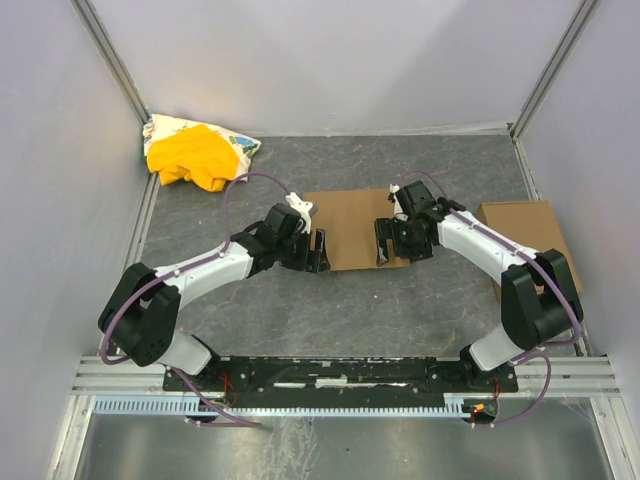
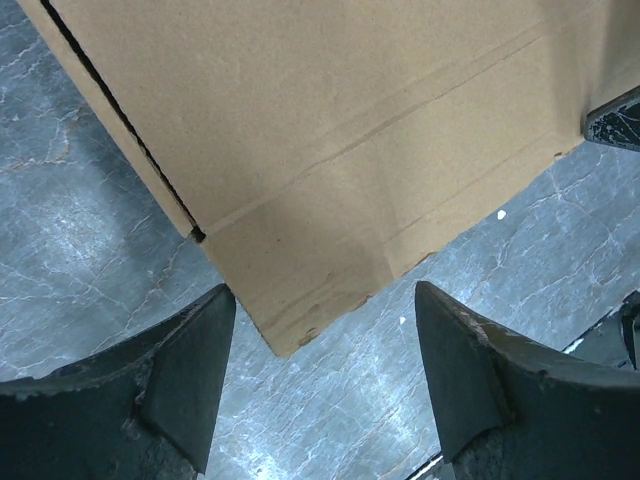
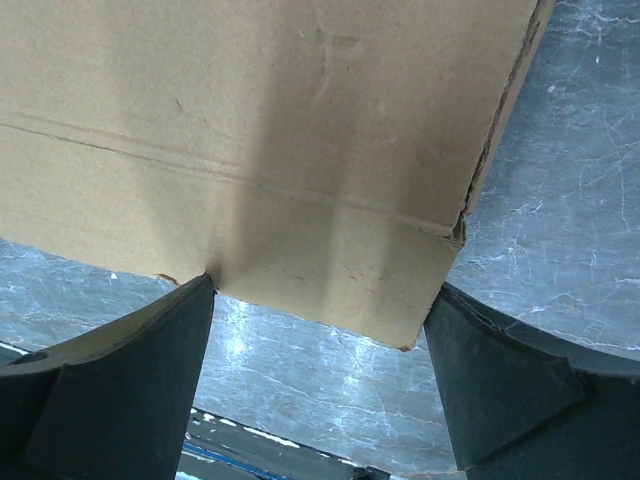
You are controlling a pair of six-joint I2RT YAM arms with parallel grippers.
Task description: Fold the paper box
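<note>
The paper box lies flat and brown on the grey table, between my two grippers. My left gripper hangs open at its near left corner. In the left wrist view that creased corner reaches between the two dark fingers, and my left gripper holds nothing. My right gripper is open at the near right corner. There the box's near flap spans the gap of my right gripper, and its edge meets the left fingertip.
A smaller brown cardboard rectangle lies at the right edge, under the right arm. A yellow cloth bundle sits in the back left corner. White walls enclose the table on three sides.
</note>
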